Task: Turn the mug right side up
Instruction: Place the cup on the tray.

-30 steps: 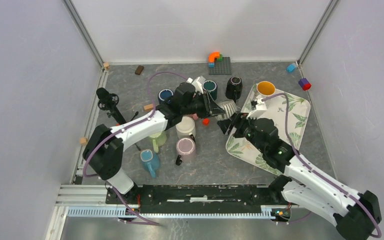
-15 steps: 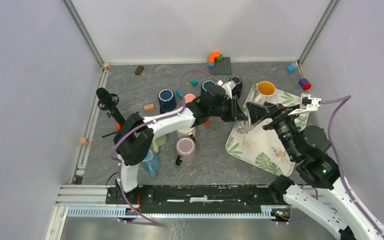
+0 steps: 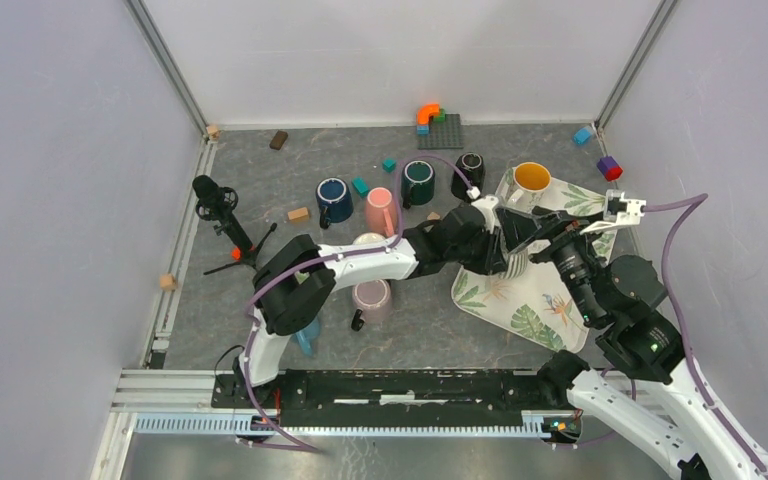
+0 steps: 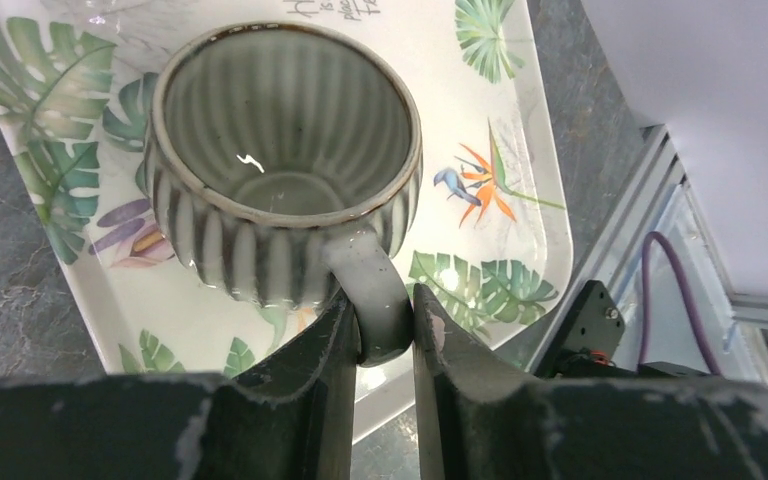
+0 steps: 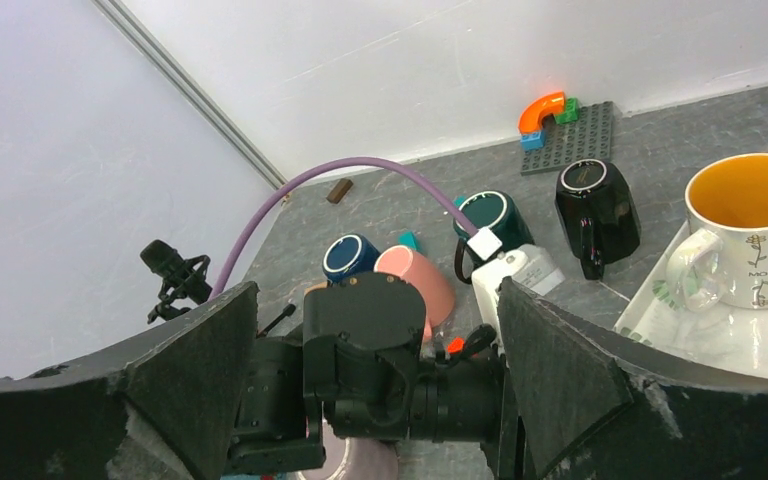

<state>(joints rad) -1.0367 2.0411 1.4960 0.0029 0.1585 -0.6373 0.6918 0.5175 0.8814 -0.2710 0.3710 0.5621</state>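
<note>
One mug matters here, the ribbed grey mug [image 4: 285,170], and my left gripper [image 4: 378,325] has its fingers closed on the mug's handle [image 4: 370,300], one pad on each side of the loop. The mouth faces up toward the wrist camera, so I judge the turning as good as done. It sits by the left edge of the leaf-printed tray [image 3: 543,305], nearer the tray's near corner than its far one. Whether its base rests on the tray or hangs just above it I cannot tell.

I expect it to handle as glazed ceramic: stiff, fairly heavy for its size, slick, and likely to chip if dropped. With only the handle pinched, the body hangs out beyond the pads and could swing, so I would set it down gently before letting go. The wall or rim would be the steadier hold.

The left wrist view alone shows the empty inside and the pinch on the handle. From above the right gripper hides much of the mug, but that view places it on the tray, well apart from the yellow-lined mug [image 3: 532,178] at the far corner. The right wrist view misses the grey mug; it shows the right gripper [image 5: 377,295] with its fingers spread wide and empty, above the left arm's wrist.
</note>
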